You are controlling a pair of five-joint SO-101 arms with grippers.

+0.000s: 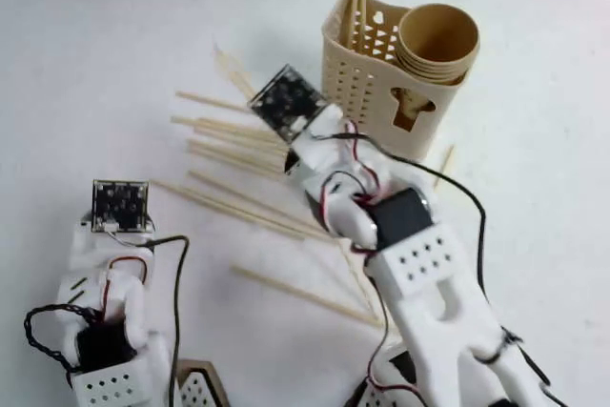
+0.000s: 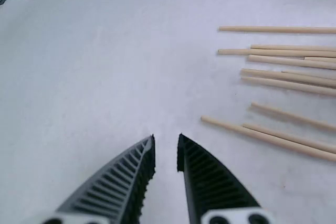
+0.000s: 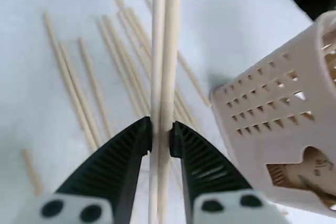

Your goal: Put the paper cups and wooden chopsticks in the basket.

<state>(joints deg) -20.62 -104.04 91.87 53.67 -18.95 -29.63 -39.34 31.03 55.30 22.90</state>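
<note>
Right wrist view: right gripper (image 3: 161, 129) jaws are clenched on a pair of pale wooden chopsticks (image 3: 166, 51), just beside the cream perforated plastic basket (image 3: 262, 103). Left gripper (image 2: 166, 153) jaws stand slightly parted, grasping nothing, over the white table (image 2: 94, 77). Farther out, loose wooden chopsticks (image 2: 286, 76) lie scattered on the table. Stacked tan paper cups (image 1: 438, 40) sit inside the basket.

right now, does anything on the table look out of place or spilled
Loose wooden chopsticks lie scattered at crossing angles on the table left of the basket, one stray to its right. The basket itself stands upright, paper cups nested inside.
</note>
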